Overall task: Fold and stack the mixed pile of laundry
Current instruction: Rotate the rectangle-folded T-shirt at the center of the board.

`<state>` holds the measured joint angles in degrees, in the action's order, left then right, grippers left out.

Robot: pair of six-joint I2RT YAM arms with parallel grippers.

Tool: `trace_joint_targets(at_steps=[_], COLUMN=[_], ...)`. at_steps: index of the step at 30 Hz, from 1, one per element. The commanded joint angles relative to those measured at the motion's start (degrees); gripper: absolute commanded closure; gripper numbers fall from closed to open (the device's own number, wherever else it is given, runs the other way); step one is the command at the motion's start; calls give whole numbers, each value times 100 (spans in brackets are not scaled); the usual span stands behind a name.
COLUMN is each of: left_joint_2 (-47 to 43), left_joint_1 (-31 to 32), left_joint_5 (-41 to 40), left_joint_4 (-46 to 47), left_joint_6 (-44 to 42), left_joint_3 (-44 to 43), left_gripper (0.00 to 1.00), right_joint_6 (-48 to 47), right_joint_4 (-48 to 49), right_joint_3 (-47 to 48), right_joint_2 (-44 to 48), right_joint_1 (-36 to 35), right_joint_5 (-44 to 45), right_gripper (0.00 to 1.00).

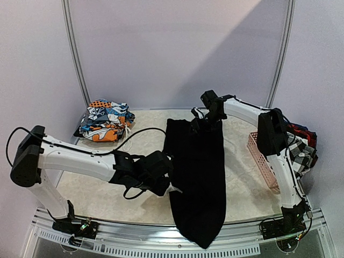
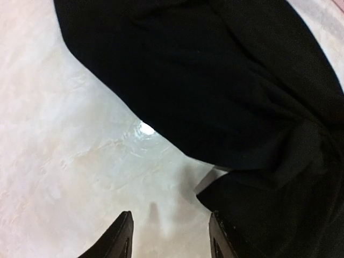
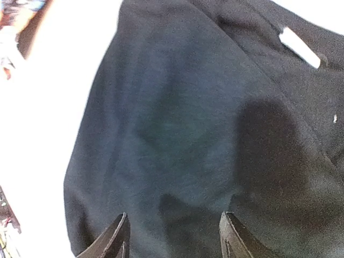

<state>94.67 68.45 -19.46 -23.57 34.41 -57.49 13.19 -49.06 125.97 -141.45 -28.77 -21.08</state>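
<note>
A large black garment [image 1: 198, 177] lies stretched lengthwise down the middle of the table, its near end hanging over the front edge. My left gripper [image 1: 171, 181] sits at its left edge. In the left wrist view the gripper [image 2: 171, 239] is open over bare table, its right finger beside the black cloth [image 2: 226, 91]. My right gripper [image 1: 202, 126] hovers at the garment's far end. Seen from the right wrist, this gripper [image 3: 173, 237] is open just above the black fabric [image 3: 177, 118], nothing between its fingers. A white label [image 3: 301, 47] shows on the cloth.
Folded orange-blue-white printed pieces [image 1: 105, 121] are stacked at the back left. A pink perforated basket [image 1: 260, 159] stands at the right edge. A black-and-white checked garment [image 1: 300, 152] and a red plaid piece [image 1: 301, 132] are heaped in it behind the right arm.
</note>
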Motion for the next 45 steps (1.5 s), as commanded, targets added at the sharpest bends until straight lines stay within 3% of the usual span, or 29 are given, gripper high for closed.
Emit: trace_joint_targets(at_steps=[1, 8, 16, 27, 34, 40, 45], left_joint_2=[407, 958, 1131, 1236, 746, 223, -223], left_joint_1=[-136, -293, -297, -250, -82, 318, 635], left_joint_5=[601, 845, 1254, 1569, 1182, 479, 763], left_joint_4=[638, 906, 1324, 1461, 1061, 111, 58], left_joint_6=[-334, -330, -212, 134, 558, 1402, 2112], left_joint_3=[6, -60, 193, 582, 1047, 1294, 1777], left_gripper=[51, 58, 63, 100, 100, 100, 100], right_joint_6=[-178, -206, -112, -32, -32, -45, 121], right_joint_4=[-119, 178, 403, 654, 626, 466, 452], right_joint_3=[-206, -723, -715, -588, -576, -443, -377], right_joint_2=[705, 1136, 949, 235, -100, -449, -666], right_joint_1=[-93, -125, -367, -595, -593, -539, -408], right_joint_5=[-245, -601, -862, -1348, -1144, -851, -609], right_gripper=[43, 43, 43, 48, 49, 49, 49])
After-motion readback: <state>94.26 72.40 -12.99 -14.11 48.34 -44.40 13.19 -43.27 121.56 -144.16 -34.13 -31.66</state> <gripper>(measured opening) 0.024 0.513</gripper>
